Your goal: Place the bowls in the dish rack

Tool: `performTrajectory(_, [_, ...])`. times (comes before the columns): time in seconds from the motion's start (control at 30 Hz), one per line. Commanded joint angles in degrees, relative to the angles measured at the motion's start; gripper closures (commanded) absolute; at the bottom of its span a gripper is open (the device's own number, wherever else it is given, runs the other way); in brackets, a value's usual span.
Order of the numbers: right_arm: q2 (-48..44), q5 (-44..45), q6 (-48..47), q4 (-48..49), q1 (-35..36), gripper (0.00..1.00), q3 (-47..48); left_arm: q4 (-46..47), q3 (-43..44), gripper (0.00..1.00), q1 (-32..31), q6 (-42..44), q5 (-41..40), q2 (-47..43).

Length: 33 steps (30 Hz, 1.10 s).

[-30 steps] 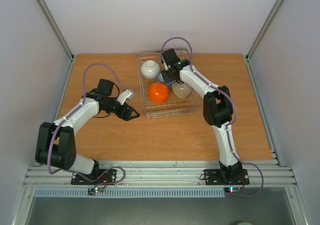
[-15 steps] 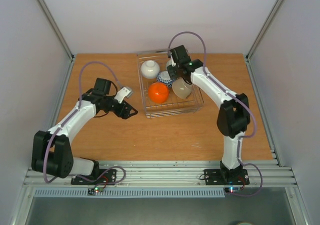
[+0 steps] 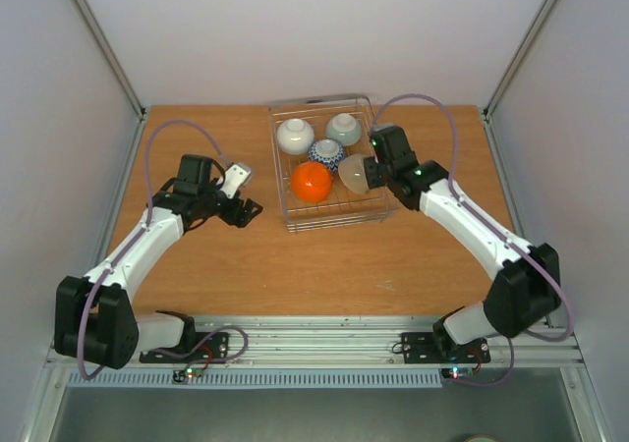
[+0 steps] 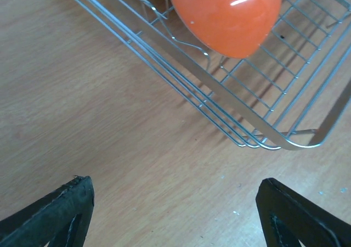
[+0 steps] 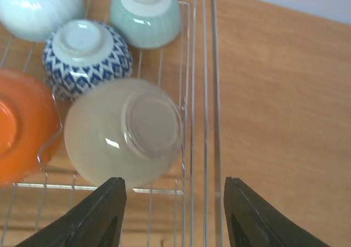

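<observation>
The dish rack sits at the table's 12 o'clock edge with five bowls inside. The white bowl is at 10 o'clock in it and a pale green bowl at 1 o'clock. The zigzag bowl is in the middle, the orange bowl at 7 o'clock and the beige bowl at 4 o'clock. Green, zigzag and beige show their foot rings. The right gripper is about half open with nothing between its fingers, at the rack's 3 o'clock rim just short of the beige bowl. The left gripper, spread and also empty, hangs over bare wood at the rack's 8 o'clock corner.
</observation>
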Motion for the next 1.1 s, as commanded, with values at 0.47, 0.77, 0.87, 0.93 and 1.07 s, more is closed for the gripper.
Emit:
performTrajectory(0.47, [-27.2, 4.2, 16.5, -4.0, 0.3, 0.40, -25.4, 12.5, -3.2, 0.22, 0.3, -6.1, -22.8, -4.7])
performTrajectory(0.77, [-32.2, 4.6, 15.8, -5.7, 0.3, 0.40, -26.4, 12.8, -3.5, 0.22, 0.4, -6.9, -22.6, -5.2])
performTrajectory(0.87, [-31.7, 3.9, 15.8, -5.7, 0.3, 0.40, -26.4, 12.6, -3.5, 0.22, 0.4, -6.7, -21.9, -5.2])
performTrajectory(0.93, [-31.1, 3.7, 15.6, -5.7, 0.3, 0.41, -26.3, 12.5, -3.5, 0.22, 0.4, -6.6, -21.6, -5.1])
performTrajectory(1.07, [-30.3, 3.6, 15.7, -5.8, 0.3, 0.40, -26.3, 12.4, -3.5, 0.22, 0.4, -6.5, -21.4, -4.9])
